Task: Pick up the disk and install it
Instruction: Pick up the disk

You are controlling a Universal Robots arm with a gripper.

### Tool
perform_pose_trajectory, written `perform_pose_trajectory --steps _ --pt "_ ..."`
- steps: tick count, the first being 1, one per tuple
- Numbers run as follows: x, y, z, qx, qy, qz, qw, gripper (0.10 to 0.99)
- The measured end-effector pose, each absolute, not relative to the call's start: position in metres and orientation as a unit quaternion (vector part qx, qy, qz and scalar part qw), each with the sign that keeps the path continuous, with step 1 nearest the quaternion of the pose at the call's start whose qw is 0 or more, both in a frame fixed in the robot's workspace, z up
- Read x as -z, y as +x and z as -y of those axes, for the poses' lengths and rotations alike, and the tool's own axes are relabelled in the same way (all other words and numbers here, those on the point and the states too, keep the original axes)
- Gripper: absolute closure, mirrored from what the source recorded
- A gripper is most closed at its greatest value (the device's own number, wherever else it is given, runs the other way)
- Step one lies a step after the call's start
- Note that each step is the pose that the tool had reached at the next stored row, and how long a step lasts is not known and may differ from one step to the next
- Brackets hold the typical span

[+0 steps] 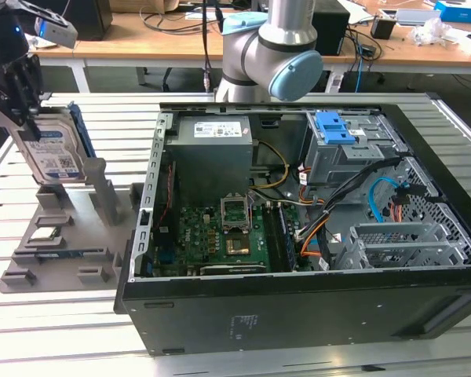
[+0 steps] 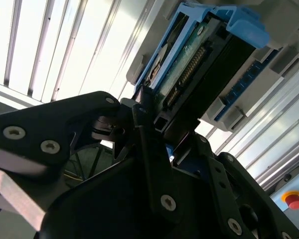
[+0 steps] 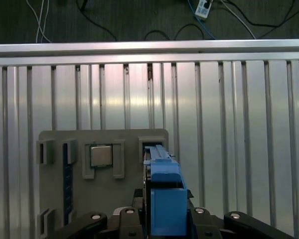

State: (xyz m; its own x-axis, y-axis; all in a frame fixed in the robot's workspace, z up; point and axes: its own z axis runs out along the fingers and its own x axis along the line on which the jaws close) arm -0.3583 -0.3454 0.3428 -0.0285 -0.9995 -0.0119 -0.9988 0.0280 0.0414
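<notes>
Gripper (image 1: 23,110) clenched on the upright disk (image 1: 53,149), over the grey tray (image 1: 63,259), at the exterior view's left.

Silver disk (image 1: 51,149) w/ blue frame (image 3: 164,199) & white-blue label (image 1: 56,162), grey holder (image 1: 71,232), black PC case (image 1: 298,314).

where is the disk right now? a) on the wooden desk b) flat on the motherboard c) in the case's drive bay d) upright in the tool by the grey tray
d: the disk stands upright in the tool over the grey tray, outside the case.
</notes>
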Motion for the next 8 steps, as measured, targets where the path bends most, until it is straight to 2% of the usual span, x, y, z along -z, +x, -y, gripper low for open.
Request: perform_pose_trajectory --steps 8 --pt "-0.3504 -0.3583 0.3452 0.019 0.697 0.717 0.010 0.722"
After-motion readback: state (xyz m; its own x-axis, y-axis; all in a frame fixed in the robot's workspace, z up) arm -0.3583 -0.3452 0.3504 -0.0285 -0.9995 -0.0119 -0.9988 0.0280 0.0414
